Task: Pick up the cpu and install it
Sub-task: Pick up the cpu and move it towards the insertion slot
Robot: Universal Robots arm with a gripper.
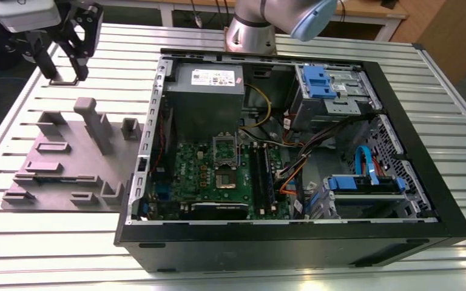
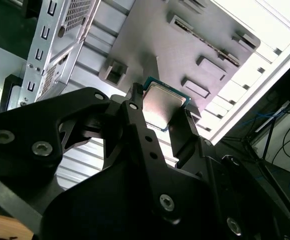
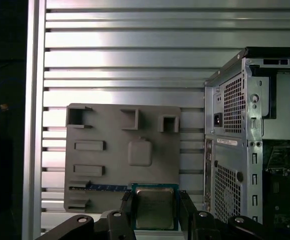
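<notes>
The cpu (image 3: 155, 207), a small square chip with a silvery-grey top, sits clamped between the two black fingers of my gripper (image 3: 155, 210). In the second wrist view the cpu (image 2: 163, 101) shows its metal face and thin pale rim, held by its edges in the gripper (image 2: 160, 111). In the exterior view the gripper (image 1: 64, 76) hangs high over the table at the far left, above the grey holder plate (image 1: 63, 163) and apart from the open computer case (image 1: 451, 233). The motherboard's socket (image 1: 226, 180) lies uncovered inside the case, its silver frame (image 1: 225, 148) standing upright.
The grey holder plate (image 3: 120, 125) carries several raised brackets and slots. The case wall (image 3: 230, 150) stands beside it. Cables, blue drive bays (image 1: 326, 82) and a grey power supply (image 1: 207, 88) crowd the case interior. The arm's base (image 1: 249, 30) stands behind the case on the slatted table (image 1: 55, 242).
</notes>
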